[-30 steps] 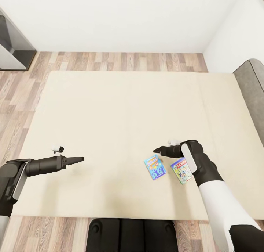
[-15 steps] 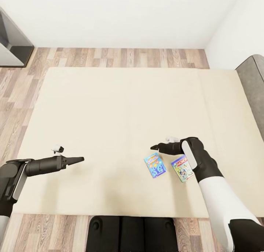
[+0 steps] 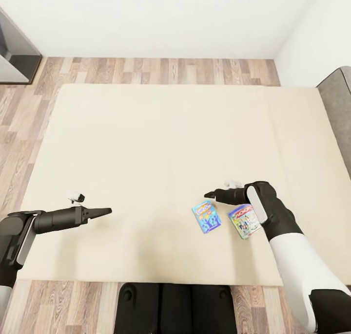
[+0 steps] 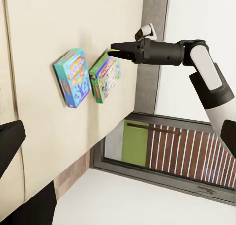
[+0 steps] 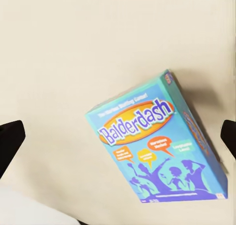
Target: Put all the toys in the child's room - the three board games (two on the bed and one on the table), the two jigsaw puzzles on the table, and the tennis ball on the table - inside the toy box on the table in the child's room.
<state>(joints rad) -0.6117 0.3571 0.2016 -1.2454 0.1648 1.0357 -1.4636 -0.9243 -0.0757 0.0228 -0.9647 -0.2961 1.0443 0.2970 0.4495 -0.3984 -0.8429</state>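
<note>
Right hand [image 3: 210, 195] above bed [image 3: 146, 144] — two board games [image 3: 206, 217] just beside.

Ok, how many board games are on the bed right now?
2. The Balderdash box lies near the bed's front edge; the Monopoly box sits beside it, partly under the right arm.

Green board game [image 3: 245, 221] partly behind right arm [image 3: 273, 217]

Wood-plank floor [image 3: 146, 71] — white wall [image 3: 161, 17], dark cabinet [image 3: 12, 61] alongside
</note>
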